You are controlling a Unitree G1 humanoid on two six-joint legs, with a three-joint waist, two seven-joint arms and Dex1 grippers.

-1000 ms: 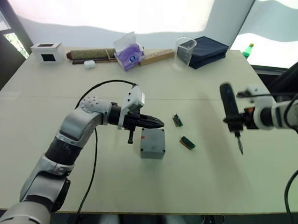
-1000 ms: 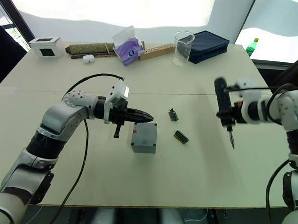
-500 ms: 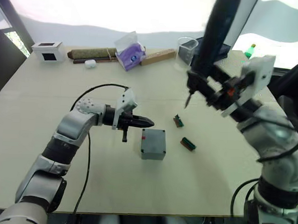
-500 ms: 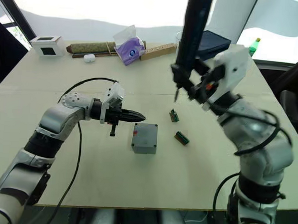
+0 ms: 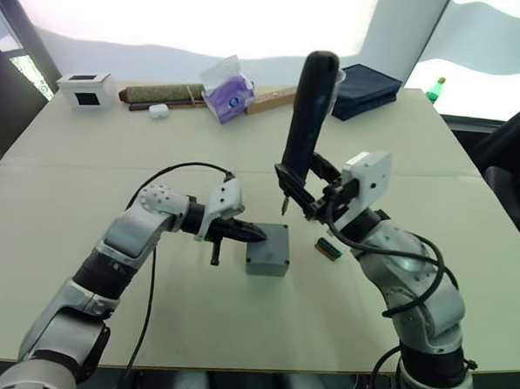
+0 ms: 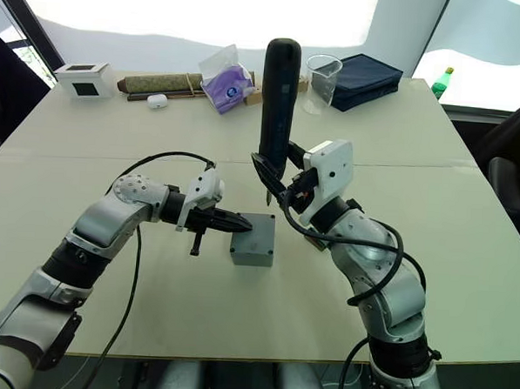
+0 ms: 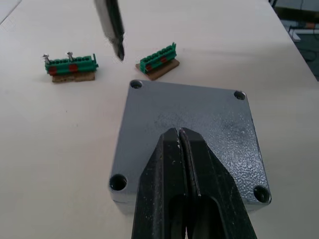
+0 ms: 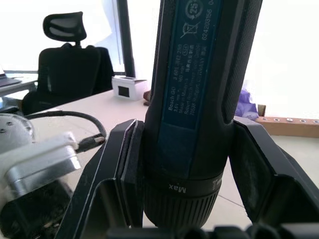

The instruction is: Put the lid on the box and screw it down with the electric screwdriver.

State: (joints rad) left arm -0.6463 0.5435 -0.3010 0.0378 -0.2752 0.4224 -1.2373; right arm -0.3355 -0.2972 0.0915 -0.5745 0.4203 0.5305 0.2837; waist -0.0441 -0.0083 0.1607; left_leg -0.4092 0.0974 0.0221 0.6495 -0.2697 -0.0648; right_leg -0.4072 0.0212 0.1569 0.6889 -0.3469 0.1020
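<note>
The grey box (image 5: 268,258) sits mid-table with the lid (image 7: 199,124) on top, its recessed screw holes showing at the corners. My left gripper (image 7: 179,133) is shut and empty, its tips lying over the lid's near half. My right gripper (image 8: 192,164) is shut on the electric screwdriver (image 5: 304,110), a long black cylinder held almost upright. Its metal bit (image 7: 115,37) points down and hangs just beyond the lid's far edge, near one corner hole, off the table.
Two green terminal blocks (image 7: 70,66) (image 7: 158,60) lie just past the box. Along the far edge are a white box with a black window (image 5: 85,89), a tissue pack (image 5: 224,92), a wooden block (image 5: 274,95), a clear cup (image 6: 323,76) and a navy case (image 5: 366,87).
My right arm swung the screwdriver in from the right side and raised it upright beside the box, bit down. My left gripper stayed shut and came down onto the lid.
</note>
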